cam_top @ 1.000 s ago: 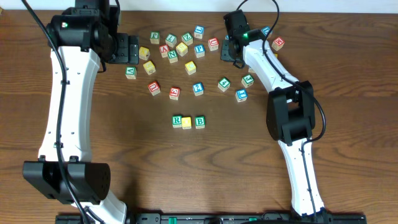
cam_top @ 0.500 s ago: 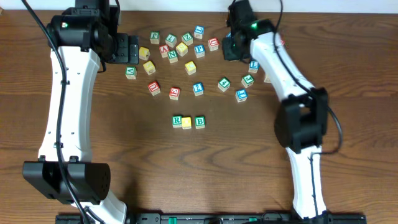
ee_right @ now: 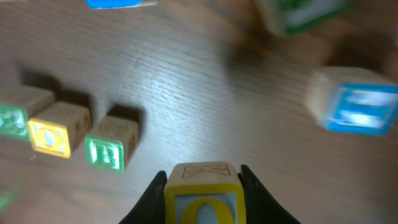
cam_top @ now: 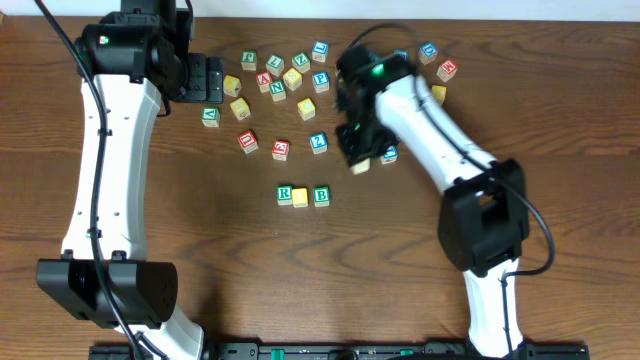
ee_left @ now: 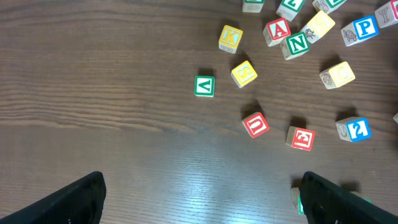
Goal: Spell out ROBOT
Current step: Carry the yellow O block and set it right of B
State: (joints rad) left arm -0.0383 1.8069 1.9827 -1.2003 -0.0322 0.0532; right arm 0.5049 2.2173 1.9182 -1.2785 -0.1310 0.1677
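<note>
Three letter blocks form a row at mid-table: a green R (cam_top: 285, 194), a yellow O (cam_top: 300, 197) and a green B (cam_top: 321, 196). The row also shows in the right wrist view, with its B block (ee_right: 109, 147) at the right end. My right gripper (cam_top: 358, 158) is shut on a second yellow O block (ee_right: 202, 198) and holds it above the wood, behind and to the right of the B. My left gripper (ee_left: 202, 205) is open and empty, at the back left near the loose blocks (cam_top: 205, 78).
Several loose letter blocks lie scattered at the back of the table (cam_top: 290, 78), among them a green V (ee_left: 204, 86), a red U (ee_left: 255, 124) and a blue block (ee_right: 357, 109) close to my right gripper. Three more lie at the back right (cam_top: 446, 69).
My right arm has swung from the back cluster forward and left toward the row, carrying the yellow O block. The left arm has not moved.
</note>
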